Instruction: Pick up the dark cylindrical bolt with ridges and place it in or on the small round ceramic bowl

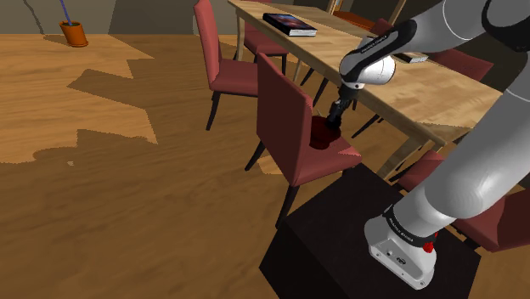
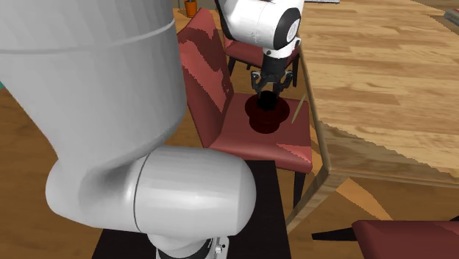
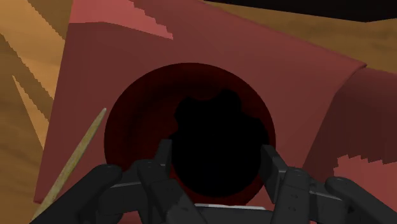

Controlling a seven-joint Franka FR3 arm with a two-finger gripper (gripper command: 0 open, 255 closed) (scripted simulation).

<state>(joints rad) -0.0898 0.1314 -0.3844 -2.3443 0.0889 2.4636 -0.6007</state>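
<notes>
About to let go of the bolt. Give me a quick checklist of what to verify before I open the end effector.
1. Bolt clasped by the end effector: ok, the fingers press it from both sides.
2. Bolt over the bowl: ok, in the wrist view it sits inside the rim's outline.
3. Bowl upright on the chair seat: ok, its opening faces up.
4. Drop height to the bowl's floor: cannot tell; the dark bolt blends into the dark red bowl.
5. Bowl's middle free of other things: cannot tell, the bolt hides it.
</notes>
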